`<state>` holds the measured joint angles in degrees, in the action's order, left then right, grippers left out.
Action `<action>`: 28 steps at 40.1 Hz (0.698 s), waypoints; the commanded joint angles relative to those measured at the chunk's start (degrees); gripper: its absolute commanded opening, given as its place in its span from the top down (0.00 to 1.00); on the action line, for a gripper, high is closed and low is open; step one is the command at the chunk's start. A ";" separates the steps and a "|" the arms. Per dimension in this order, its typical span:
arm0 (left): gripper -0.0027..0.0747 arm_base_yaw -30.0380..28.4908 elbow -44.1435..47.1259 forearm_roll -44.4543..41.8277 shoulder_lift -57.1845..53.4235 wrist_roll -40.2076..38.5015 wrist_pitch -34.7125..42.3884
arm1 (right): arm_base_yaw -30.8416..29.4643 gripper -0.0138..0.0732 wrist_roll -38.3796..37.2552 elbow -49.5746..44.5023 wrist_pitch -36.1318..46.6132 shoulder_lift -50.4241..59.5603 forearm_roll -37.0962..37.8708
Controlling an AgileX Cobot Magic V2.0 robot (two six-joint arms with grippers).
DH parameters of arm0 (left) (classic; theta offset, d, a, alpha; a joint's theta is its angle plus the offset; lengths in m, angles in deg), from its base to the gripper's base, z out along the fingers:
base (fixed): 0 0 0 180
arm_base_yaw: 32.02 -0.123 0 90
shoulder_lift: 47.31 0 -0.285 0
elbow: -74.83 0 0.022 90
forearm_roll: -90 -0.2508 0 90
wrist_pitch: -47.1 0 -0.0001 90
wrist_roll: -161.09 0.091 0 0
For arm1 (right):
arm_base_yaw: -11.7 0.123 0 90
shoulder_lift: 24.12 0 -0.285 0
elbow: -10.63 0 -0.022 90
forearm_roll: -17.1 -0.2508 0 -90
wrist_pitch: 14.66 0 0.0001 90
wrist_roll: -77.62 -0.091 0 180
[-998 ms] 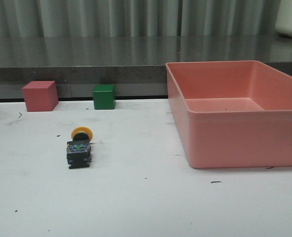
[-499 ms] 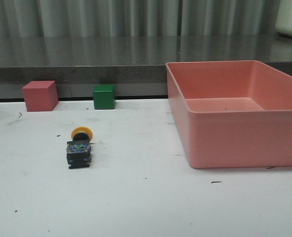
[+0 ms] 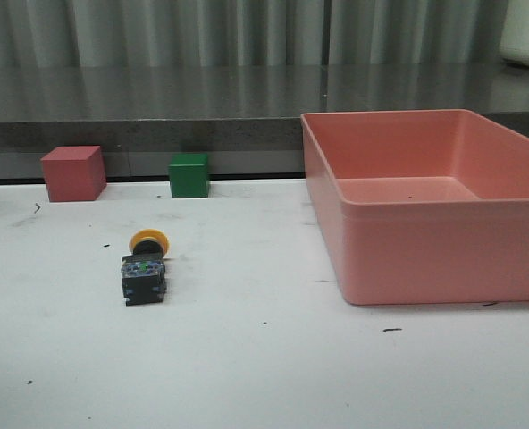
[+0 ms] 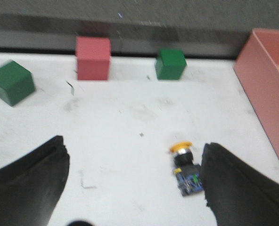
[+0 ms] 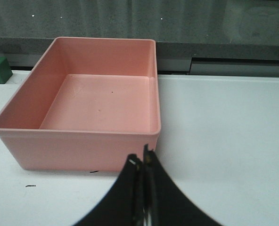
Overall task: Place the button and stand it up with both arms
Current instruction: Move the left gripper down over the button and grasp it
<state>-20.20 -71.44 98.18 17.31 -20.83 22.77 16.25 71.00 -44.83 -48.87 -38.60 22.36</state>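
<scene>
The button (image 4: 185, 168) lies on its side on the counter (image 3: 264, 357), lower right of the left wrist frame, beside one finger of the released left gripper (image 4: 132, 181). The right gripper (image 5: 143, 162) is clenched on nothing.

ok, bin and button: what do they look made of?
Bin: likely moulded plastic, matte pink, thin even walls with a rolled rim. Button: looks plastic too; glossy yellow cap, black blocky body, clear base showing bluish innards. Metal parts inside can't be ruled out.

Bare table (image 3: 247, 357) surrounds the button (image 3: 144, 268); pink bin (image 3: 425, 259) stands well right, cubes (image 3: 188, 175) behind.
</scene>
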 commanded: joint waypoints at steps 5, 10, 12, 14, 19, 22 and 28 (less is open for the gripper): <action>0.26 8.04 -14.00 0.84 16.38 -0.52 -9.96 | -0.37 0.92 0.50 1.36 4.65 -0.75 0.88; 0.26 9.49 -22.95 2.21 26.94 -0.52 -18.76 | -0.37 0.92 0.50 1.36 4.65 -0.75 0.88; 0.26 9.49 -26.36 3.01 30.83 -0.52 -21.91 | -0.37 0.92 0.50 1.36 4.65 -0.75 0.88; 0.26 9.49 -29.68 3.23 34.08 -0.52 -24.41 | -0.37 0.92 0.50 1.36 4.65 -0.75 0.88; 0.26 9.38 -37.58 3.27 42.98 -2.78 -30.19 | -0.37 0.92 0.50 1.36 4.65 -0.75 0.88; 0.26 9.38 -42.24 3.37 48.00 -4.02 -33.00 | -0.37 0.92 0.50 1.36 4.65 -0.75 0.88; 0.26 9.38 -51.06 3.37 57.46 -5.70 -39.67 | -0.37 0.92 0.50 1.36 4.65 -0.75 0.88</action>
<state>-11.13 -116.53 100.37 73.11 -24.84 -13.28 16.25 71.00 -44.83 -48.84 -38.60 22.36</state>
